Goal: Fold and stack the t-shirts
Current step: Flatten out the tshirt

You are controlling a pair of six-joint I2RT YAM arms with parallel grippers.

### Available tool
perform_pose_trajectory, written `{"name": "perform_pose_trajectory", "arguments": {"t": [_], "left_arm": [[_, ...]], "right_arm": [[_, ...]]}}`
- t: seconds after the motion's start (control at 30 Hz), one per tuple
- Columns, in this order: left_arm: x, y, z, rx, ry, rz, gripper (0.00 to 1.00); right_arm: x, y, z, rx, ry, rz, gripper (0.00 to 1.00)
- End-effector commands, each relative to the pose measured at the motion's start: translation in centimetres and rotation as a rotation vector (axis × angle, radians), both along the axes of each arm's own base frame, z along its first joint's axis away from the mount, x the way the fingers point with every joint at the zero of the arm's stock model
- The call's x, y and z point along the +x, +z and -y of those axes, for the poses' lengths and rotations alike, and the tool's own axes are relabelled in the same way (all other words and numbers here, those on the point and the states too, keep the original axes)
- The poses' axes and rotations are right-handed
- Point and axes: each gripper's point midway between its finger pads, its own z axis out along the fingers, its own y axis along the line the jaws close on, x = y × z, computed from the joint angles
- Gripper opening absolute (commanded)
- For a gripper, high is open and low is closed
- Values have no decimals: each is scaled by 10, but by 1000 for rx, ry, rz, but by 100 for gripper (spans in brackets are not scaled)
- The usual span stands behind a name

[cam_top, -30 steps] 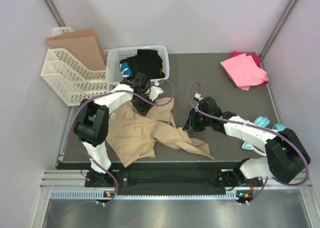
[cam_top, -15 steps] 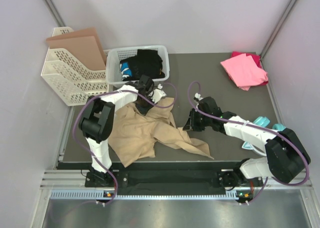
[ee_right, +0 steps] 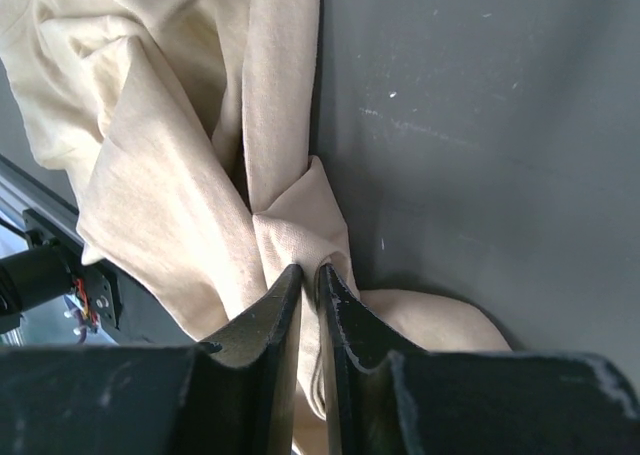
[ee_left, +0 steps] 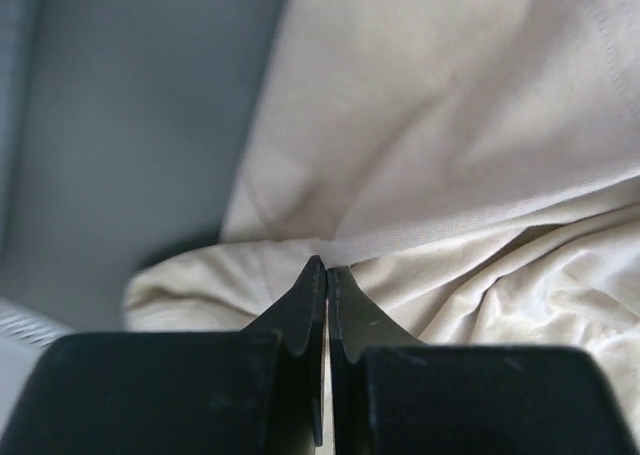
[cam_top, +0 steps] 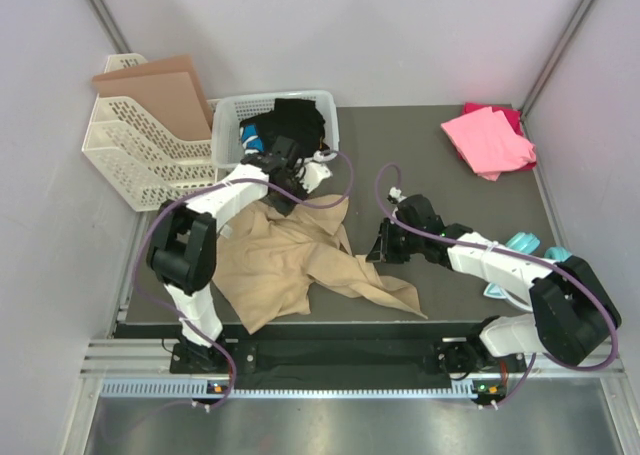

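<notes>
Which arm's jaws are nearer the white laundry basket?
Left. The left jaws grip the tan t-shirt just before the basket; the right jaws pinch it farther right, nearer the bases.

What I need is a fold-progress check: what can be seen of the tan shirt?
The tan shirt is soft, thin, plain cloth. It lies unfolded and crumpled in a wrinkled heap on the dark table between the two arms. A narrow twisted strip of it trails toward the near right. The left gripper is shut on a fold at its far edge, and the right gripper is shut on bunched cloth at its right edge. Collar and sleeves cannot be made out.
</notes>
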Motion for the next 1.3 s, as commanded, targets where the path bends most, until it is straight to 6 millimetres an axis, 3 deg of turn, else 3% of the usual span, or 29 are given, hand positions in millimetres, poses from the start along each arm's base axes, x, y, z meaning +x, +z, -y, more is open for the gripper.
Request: {"name": "perform_pose_trajectory", "arguments": {"t": [0.0, 0.2, 0.3, 0.33, 0.4, 0.43, 0.5, 0.53, 0.6, 0.63, 0.7, 0.73, 0.8, 0.83, 0.9, 0.93, 1.1, 1.13, 1.27], "left_arm": [[28, 73, 3, -74, 6, 203, 0], [42, 95, -8, -67, 62, 284, 0], [62, 132, -20, -98, 126, 403, 0], [70, 154, -29, -91, 163, 464, 0], [76, 188, -43, -108, 210, 534, 0], [79, 218, -48, -123, 231, 593, 0], [72, 254, -58, -133, 254, 657, 0], [65, 290, -64, -149, 268, 734, 0], [51, 322, -71, -166, 279, 800, 0], [36, 355, -79, -189, 287, 876, 0], [18, 385, -90, -197, 310, 945, 0], [0, 415, -98, -218, 318, 1014, 0], [-21, 437, -111, -219, 352, 1064, 0], [-42, 462, -120, -246, 366, 1126, 0], [-65, 478, -130, -251, 383, 1161, 0], [-86, 497, -138, -272, 391, 1211, 0], [-150, 531, -166, -293, 430, 1284, 0], [-174, 542, -173, -323, 436, 1322, 0], [-231, 571, -195, -381, 471, 1456, 0]], "right_arm": [[1, 13, -8, 39, 22, 45, 13], [4, 19, -4, 18, 16, 68, 10], [17, 43, 5, -27, -8, 152, 1], [23, 65, 6, -28, -15, 198, 0], [36, 91, 14, -72, -31, 289, 0], [41, 121, 16, -70, -43, 345, 0], [49, 163, 27, -98, -67, 451, 0], [47, 184, 33, -93, -82, 504, 0], [43, 223, 43, -79, -94, 599, 0], [33, 248, 50, -43, -105, 660, 0], [20, 281, 60, 4, -113, 738, 0], [5, 301, 69, 45, -123, 791, 0], [-13, 322, 80, 89, -125, 839, 0], [-26, 336, 89, 120, -135, 877, 0], [-43, 346, 98, 146, -127, 886, 0], [-55, 353, 105, 169, -126, 906, 0], [-103, 380, 117, 298, -63, 955, 0], [-114, 387, 121, 327, -57, 975, 0], [-142, 406, 130, 399, -35, 990, 0]]}}
